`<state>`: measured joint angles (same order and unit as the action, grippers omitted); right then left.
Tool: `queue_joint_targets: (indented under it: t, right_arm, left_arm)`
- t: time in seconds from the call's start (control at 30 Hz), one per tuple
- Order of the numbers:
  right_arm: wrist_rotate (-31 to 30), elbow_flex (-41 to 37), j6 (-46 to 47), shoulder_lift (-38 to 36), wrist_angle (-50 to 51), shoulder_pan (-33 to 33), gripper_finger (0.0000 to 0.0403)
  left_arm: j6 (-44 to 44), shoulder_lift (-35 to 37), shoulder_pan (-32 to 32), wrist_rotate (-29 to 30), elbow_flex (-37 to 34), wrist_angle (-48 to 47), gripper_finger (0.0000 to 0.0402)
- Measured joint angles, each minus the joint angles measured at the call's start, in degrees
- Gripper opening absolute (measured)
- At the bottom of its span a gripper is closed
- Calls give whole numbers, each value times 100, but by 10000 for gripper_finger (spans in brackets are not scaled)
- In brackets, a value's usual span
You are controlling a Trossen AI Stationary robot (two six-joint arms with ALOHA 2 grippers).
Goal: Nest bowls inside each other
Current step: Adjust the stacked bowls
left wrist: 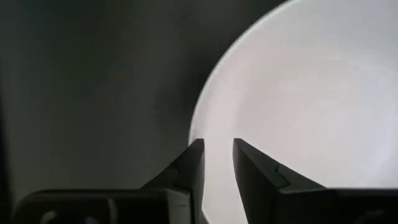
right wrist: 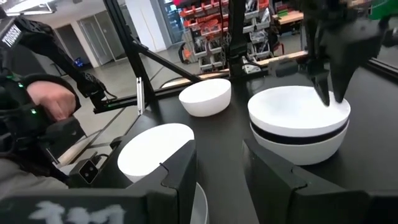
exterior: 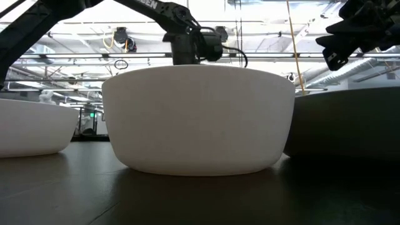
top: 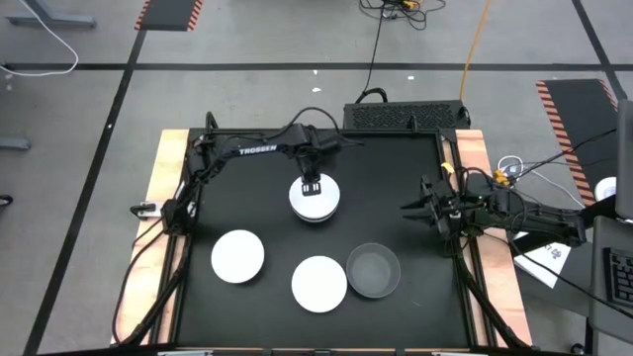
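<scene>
1. Near the middle of the table (top: pixel 415 198), a bit toward the far edge, sits a stack of bowls (top: pixel 315 201). A white bowl is on top, with a black band and another white bowl showing under it.
2. The left gripper (top: pixel 312 187) hangs over the far rim of the top bowl. Its fingers (left wrist: pixel 189 168) sit close together with the rim running in between them. They look like they pinch the rim, but I cannot tell if they press on it. It may be picking the bowl up or just letting it go.
3. Three bowls wait along the near edge: a white bowl (top: pixel 238 256) on the left, another white bowl (top: pixel 318 282) in the middle, and a grey bowl (top: pixel 373 270) touching it on the right. The left one sits apart.
4. The right gripper (top: pixel 431 209) waits by the right edge, part open and holding nothing. It stays out of the way.
</scene>
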<state>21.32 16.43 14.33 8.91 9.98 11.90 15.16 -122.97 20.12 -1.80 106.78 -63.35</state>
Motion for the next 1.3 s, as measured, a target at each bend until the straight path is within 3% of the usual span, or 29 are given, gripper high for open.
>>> queue_joint_targets:
  t: [0.53, 0.83, 1.0, 1.17, 1.3]
  right_arm:
    - [0, 0, 0, 0, -127, 0, 121]
    - [0, 0, 19, -2, -164, -2, 121]
    - [0, 0, 22, -2, -164, -1, 121]
    - [0, 0, 82, -2, -164, -2, 121]
    - [0, 0, 107, -2, -164, -2, 121]
  left_arm:
    - [77, 6, 49, 193, -153, 66, 86]
    - [214, 494, 89, 408, -153, 136, 89]
    - [256, 476, 237, 15, -153, 214, 138]
    - [260, 399, 370, -38, -155, 293, 220]
    - [263, 403, 434, -71, -153, 307, 263]
